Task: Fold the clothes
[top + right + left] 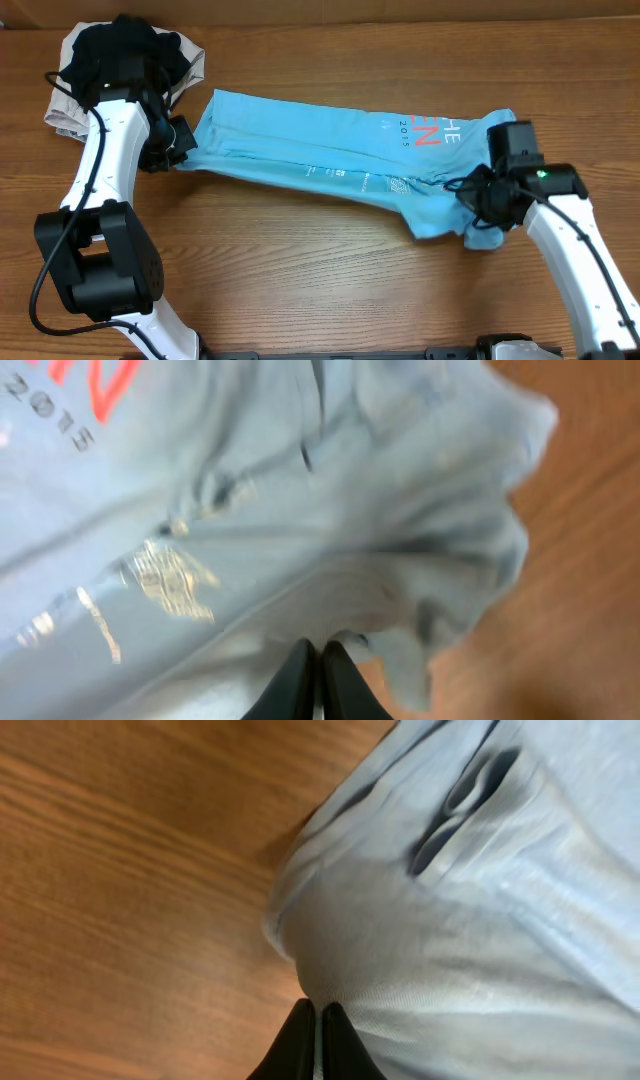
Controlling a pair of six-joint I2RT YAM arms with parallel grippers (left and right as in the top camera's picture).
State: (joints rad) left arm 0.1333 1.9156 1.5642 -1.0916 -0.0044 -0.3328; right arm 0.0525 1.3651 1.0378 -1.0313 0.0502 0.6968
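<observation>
Black left fingers (296,1045) sit closest in the left wrist view, pressed together with a thin line of pale fabric nipped between them. They pinch one end of the sky-blue T-shirt (300,140). The right fingers (296,680) look the same, closed on a bunched edge at the other end.

Between the two pairs of fingers the shirt forms a long, narrow band, its near edge held up off the desk (300,270). Its long axis runs straight from one pinch to the other, and the fabric looks lightly stretched. The red and white lettering (425,132) lies just ahead of the right fingers, and a loose flap droops beside them.

Judging from this, the next fold would bring the held near edge over toward the back edge, across that axis, and each arm already holds its own end. A black garment (120,45) heaped on a beige cloth (60,115) lies behind the left fingers, close to that arm but clear of the shirt. Nothing lies on the bare wood between the two pinches.
</observation>
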